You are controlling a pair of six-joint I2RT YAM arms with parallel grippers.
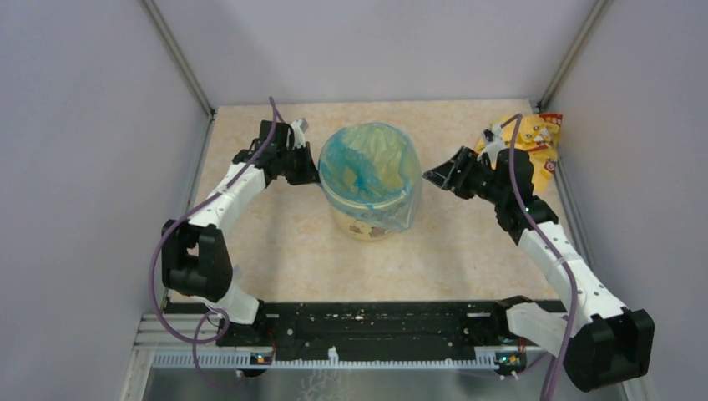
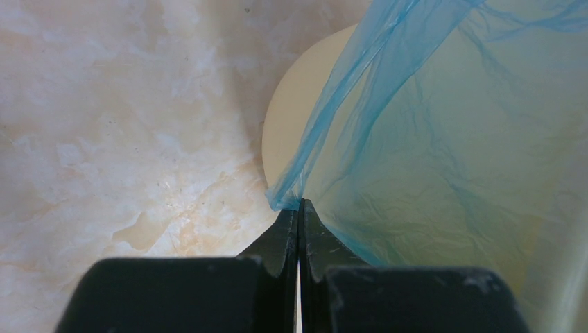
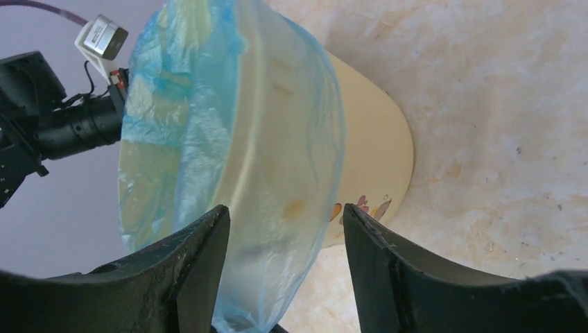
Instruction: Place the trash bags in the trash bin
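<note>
Right end effector [image 3: 286, 211] gapes wide, holding nothing, just short of the thin translucent blue film bag [image 3: 187, 159] draped over the pale yellow tapered plastic bin [image 3: 374, 159], mid-frame on the tabletop [image 3: 499, 104]. Beyond, left end effector [image 2: 299, 208] pinches the bag's edge. Likely best: right closes on the overhang, then the 2 sides pull down evenly.

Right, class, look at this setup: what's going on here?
Two robot arms are fitting a thin blue trash bag into the pale yellow trash bin. The bag covers the bin's mouth and hangs over its rim on the right. The left gripper is shut on the bag's edge at the bin's left side. The right gripper is open, its fingers just short of the hanging film. A crumpled yellow wrapper lies far right.
</note>
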